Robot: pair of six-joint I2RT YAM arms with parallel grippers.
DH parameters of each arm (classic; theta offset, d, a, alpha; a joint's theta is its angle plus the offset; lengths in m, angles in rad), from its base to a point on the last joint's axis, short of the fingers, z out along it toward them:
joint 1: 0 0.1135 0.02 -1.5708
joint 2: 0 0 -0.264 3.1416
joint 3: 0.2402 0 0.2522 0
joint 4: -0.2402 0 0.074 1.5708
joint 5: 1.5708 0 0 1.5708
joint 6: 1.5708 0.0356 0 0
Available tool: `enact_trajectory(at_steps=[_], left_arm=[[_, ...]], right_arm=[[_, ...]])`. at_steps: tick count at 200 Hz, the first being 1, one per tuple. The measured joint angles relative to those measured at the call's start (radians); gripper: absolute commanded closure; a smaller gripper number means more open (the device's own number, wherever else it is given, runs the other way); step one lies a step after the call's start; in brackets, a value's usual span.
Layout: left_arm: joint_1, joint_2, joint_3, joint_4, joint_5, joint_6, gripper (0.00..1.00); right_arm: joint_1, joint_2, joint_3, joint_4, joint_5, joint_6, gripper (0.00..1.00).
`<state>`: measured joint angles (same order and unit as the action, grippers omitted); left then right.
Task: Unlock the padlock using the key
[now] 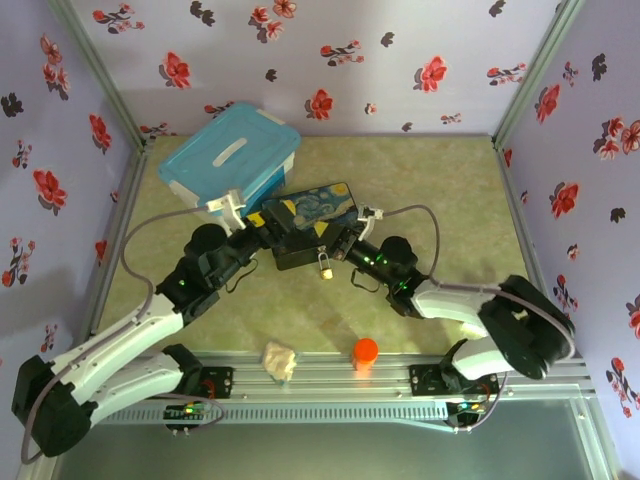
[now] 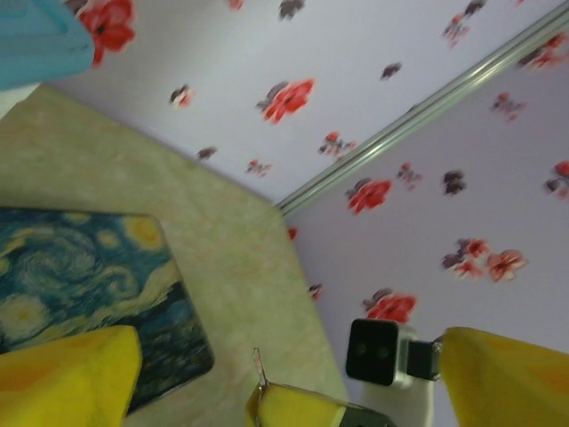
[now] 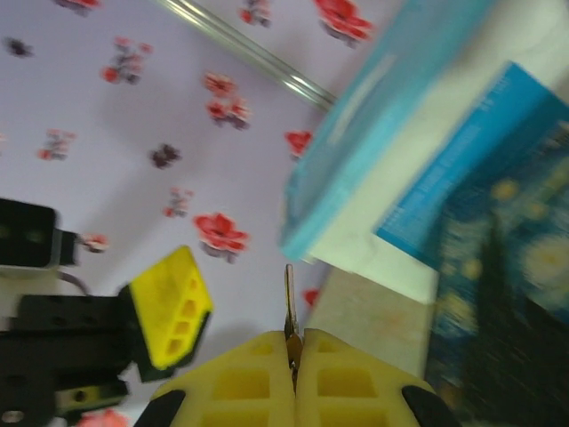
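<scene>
The right tool (image 3: pixel 293 342) is clamped shut on the slim dark grey metal key (image 3: pixel 290 289), which stands straight out past its yellow fingertips. The left tool (image 2: pixel 289 349) faces it with yellow fingers (image 2: pixel 67 378) spread wide and nothing between them. Both hover at the near side of the flat box painted with a swirling night sky (image 1: pixel 310 215). The tiny brass-coloured padlock with a silver shackle (image 1: pixel 325 265) sits at that box's near edge, between the two tools; whether it is hooked to the box cannot be told. Behind stands a pale blue lidded plastic tub (image 1: pixel 230 155) on the mottled green surface (image 1: pixel 430 190). The likely hazards: with nothing steadying it, the padlock may skid or swing away from the key, and a key pinched so thinly may twist in the grip or drop.
</scene>
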<state>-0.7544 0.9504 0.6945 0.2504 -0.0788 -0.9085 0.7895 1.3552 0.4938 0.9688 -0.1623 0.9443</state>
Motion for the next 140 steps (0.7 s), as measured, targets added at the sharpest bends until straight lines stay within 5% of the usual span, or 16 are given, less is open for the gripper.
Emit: enact_trajectory(at_steps=[77,140], left_arm=[[-0.045,0.193,-0.057,-0.131,0.058,0.053,0.12],[-0.170,0.459,-0.012,-0.156,-0.026,0.155,0.15]], right_arm=[[0.000,-0.163,0.156,-0.828,0.187,-0.203,1.00],[0.000,-0.233,0.106,-1.012,0.237,-0.246,1.00]])
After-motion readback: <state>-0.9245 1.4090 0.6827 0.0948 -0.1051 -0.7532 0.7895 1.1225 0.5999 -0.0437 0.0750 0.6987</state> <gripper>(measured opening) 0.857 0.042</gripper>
